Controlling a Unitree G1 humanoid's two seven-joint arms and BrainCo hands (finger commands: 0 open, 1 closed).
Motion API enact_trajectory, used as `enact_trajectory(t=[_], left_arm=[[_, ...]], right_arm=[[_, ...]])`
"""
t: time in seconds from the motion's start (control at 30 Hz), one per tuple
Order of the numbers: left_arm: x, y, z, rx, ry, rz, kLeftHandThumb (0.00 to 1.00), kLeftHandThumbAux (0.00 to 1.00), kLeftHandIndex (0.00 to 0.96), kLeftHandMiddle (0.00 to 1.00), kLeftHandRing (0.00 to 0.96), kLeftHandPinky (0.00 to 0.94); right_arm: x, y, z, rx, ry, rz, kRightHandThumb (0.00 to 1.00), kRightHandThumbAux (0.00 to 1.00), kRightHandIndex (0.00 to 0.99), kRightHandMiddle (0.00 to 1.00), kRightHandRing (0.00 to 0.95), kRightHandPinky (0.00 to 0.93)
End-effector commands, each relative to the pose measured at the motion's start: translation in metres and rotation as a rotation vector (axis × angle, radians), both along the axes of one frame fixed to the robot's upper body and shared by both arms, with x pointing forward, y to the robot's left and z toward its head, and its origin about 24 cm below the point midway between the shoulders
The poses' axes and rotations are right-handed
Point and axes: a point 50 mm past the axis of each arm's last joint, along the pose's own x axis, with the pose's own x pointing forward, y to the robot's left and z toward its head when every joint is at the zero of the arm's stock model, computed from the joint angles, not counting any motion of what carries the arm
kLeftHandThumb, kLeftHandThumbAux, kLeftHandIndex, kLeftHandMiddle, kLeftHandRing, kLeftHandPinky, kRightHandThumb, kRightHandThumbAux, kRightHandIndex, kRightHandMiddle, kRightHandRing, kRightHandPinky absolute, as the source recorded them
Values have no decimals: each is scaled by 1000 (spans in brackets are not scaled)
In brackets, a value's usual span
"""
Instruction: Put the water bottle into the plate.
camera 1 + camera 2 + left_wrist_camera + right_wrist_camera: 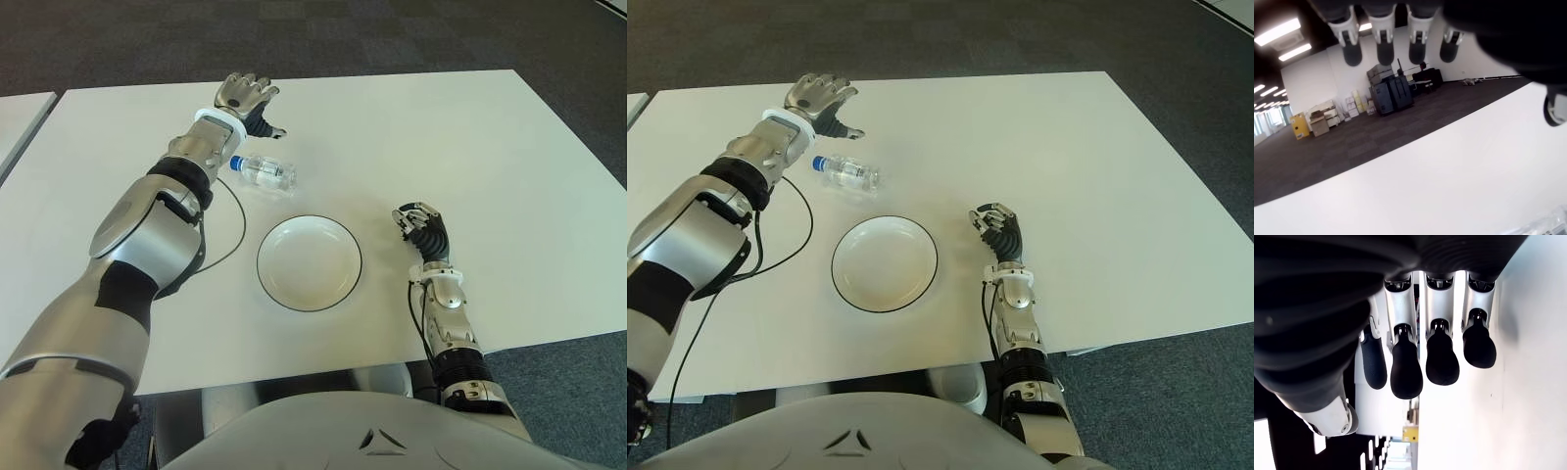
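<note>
A clear water bottle (pixel 263 172) with a blue cap lies on its side on the white table (pixel 441 147), just beyond the plate. The white plate (pixel 309 264) with a dark rim sits near the table's front middle and holds nothing. My left hand (pixel 257 110) hovers just beyond the bottle's cap end with fingers spread, open, apart from the bottle. In the left wrist view the fingertips (pixel 1383 51) hang free, and an edge of the bottle (pixel 1547 226) shows at the corner. My right hand (pixel 421 225) shows to the right of the plate, fingers relaxed and holding nothing.
A black cable (pixel 238 227) trails from my left arm across the table, left of the plate. Another table's corner (pixel 15 117) stands at the far left. Dark carpet surrounds the table; its front edge (pixel 549 343) runs close to my right forearm.
</note>
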Motion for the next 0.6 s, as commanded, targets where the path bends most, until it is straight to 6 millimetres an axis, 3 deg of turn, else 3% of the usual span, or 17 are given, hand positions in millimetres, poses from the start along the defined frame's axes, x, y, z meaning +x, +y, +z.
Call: enact_trajectory(t=[0.03,0.4,0.6], left_arm=[[-6,6,-15,40,7,-5,583,249,0,0,0,0],[-8,7,-19,85,-19,-30,596,225,0,0,0,0],[-14,8,-33,154,-10,-53,576,196,0,0,0,0]], right_arm=[[-1,1,-3,-6,29,-3,702,731,438,752,739,724],[0,1,-3,-3,36,1,702,732,438,747,736,725],[0,2,-3,2,38,5,702,731,438,744,733,722]])
